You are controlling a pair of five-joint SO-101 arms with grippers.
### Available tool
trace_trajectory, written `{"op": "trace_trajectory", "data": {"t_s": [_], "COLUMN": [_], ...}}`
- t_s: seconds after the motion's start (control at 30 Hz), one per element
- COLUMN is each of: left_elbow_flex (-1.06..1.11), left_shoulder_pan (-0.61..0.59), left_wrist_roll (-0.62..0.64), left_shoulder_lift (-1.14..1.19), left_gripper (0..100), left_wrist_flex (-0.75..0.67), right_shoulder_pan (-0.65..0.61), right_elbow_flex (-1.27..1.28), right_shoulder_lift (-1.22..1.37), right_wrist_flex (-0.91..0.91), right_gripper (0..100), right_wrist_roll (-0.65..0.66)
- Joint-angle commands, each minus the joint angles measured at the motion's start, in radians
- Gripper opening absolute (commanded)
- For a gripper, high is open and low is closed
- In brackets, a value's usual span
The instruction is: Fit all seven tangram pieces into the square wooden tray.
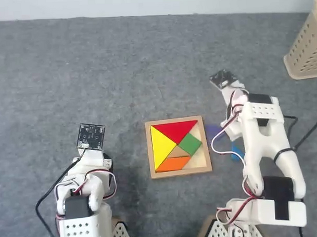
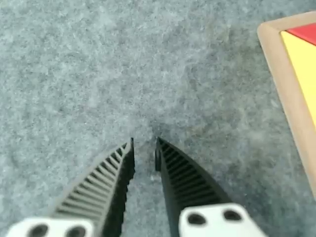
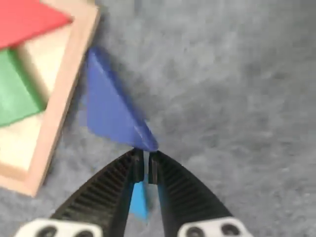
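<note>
**Blue triangle may skid off its corner**

The tray point(image 1: 149, 150) is part filled, with bare wood along its right side. The blue triangle point(image 3: 106, 106) lies on the bench point(image 1: 94, 74) just outside that rim, with a light-blue piece point(image 3: 139, 200) near it. My right jaws are all but closed, and I cannot tell whether they grip anything. They sit at the triangle's corner, and pinching there could squirt it away. My left jaws are slightly parted and empty.

Left gripper point(image 2: 144, 148) low, fingers point(image 2: 111, 173) slightly apart; right gripper point(image 3: 143, 160) low, fingers point(image 3: 177, 192) nearly together.
</note>
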Motion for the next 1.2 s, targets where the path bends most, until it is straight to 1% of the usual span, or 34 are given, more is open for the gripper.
{"op": "trace_trajectory", "data": {"t_s": [0.0,0.1,0.3,0.4,0.5,0.6,0.7,0.8,0.9,1.03,1.17], "left_elbow_flex": [-0.01,-0.01,-0.01,-0.01,-0.01,-0.01,-0.01,-0.01,-0.01,-0.01,-0.01], "left_shoulder_pan": [0.003,0.003,0.003,0.003,0.003,0.003,0.003,0.003,0.003,0.003,0.003], "left_wrist_roll": [0.008,0.008,0.008,0.008,0.008,0.008,0.008,0.008,0.008,0.008,0.008], "left_shoulder_lift": [-0.021,-0.021,-0.021,-0.021,-0.021,-0.021,-0.021,-0.021,-0.021,-0.021,-0.021], "left_gripper": [7,7,7,7,7,7,7,7,7,7,7], "left_wrist_flex": [0.0,0.0,0.0,0.0,0.0,0.0,0.0,0.0,0.0,0.0,0.0], "right_shoulder_pan": [0.015,0.03,0.177,0.202,0.151,0.067,0.035,0.027,0.033,0.021,-0.05], "right_elbow_flex": [-0.087,-0.089,-0.143,-0.143,-0.14,-0.124,-0.018,0.138,0.235,0.256,0.239], "right_shoulder_lift": [-0.013,-0.013,-0.012,-0.007,-0.013,-0.039,-0.133,-0.255,-0.335,-0.311,-0.206], "right_wrist_flex": [-0.01,-0.008,-0.008,0.036,0.156,0.268,0.255,0.196,0.162,0.151,0.15], "right_gripper": [0.6,0.6,0.8,1.0,1.0,1.0,2.2,10.1,17.5,20.6,21.3], "right_wrist_roll": [-0.046,-0.057,-0.137,-0.149,-0.129,-0.014,0.031,0.091,0.098,0.103,0.104]}}
